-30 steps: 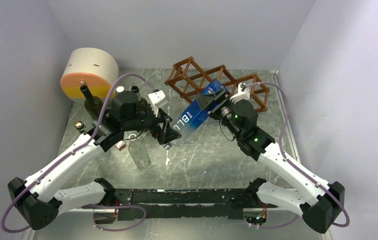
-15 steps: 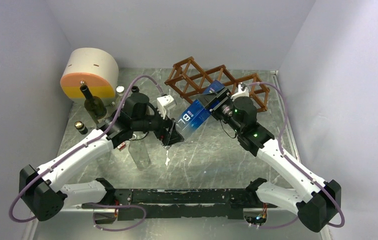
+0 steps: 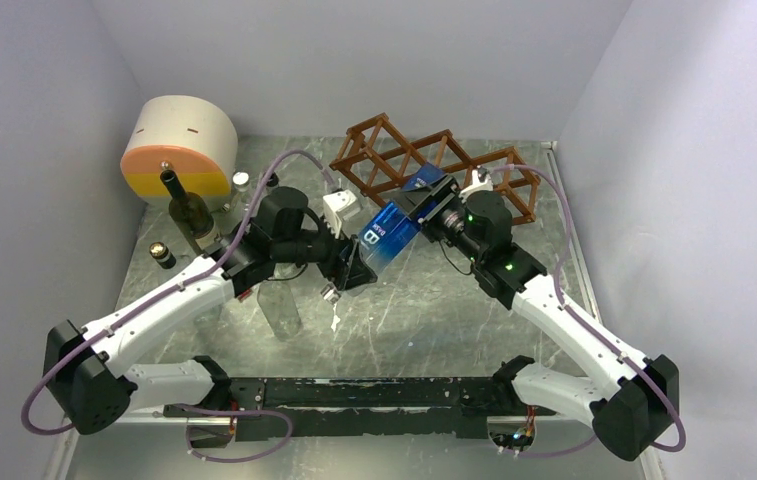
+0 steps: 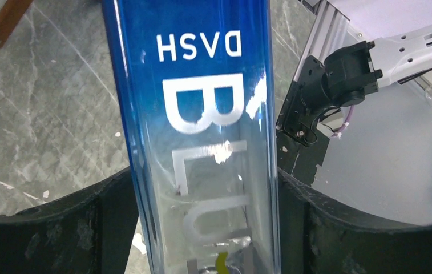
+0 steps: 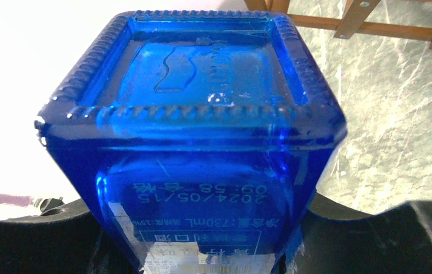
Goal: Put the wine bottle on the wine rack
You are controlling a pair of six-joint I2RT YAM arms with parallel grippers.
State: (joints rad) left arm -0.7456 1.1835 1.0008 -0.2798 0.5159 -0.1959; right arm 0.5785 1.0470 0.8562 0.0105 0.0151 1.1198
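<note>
The wine bottle (image 3: 392, 228) is a square blue bottle with white letters, held tilted above the table between both arms. My left gripper (image 3: 346, 268) is closing around its clear lower end; in the left wrist view the bottle (image 4: 202, 114) fills the gap between the fingers (image 4: 108, 220). My right gripper (image 3: 437, 212) is shut on its blue base end (image 5: 196, 103). The reddish-brown wine rack (image 3: 424, 160) stands just behind the bottle's base, with slats showing in the left wrist view (image 4: 2, 20) and the right wrist view (image 5: 373, 23).
A dark green bottle (image 3: 189, 210) stands at the left before a cream and orange drum (image 3: 176, 145). A clear bottle (image 3: 279, 310) stands under the left arm. A small dark bottle (image 3: 162, 254) stands near the left wall. Walls close in on three sides.
The left arm has moved down a little, its gripper closing around the bottle's lower end. The bottle has shifted slightly down. The right arm barely moved.
</note>
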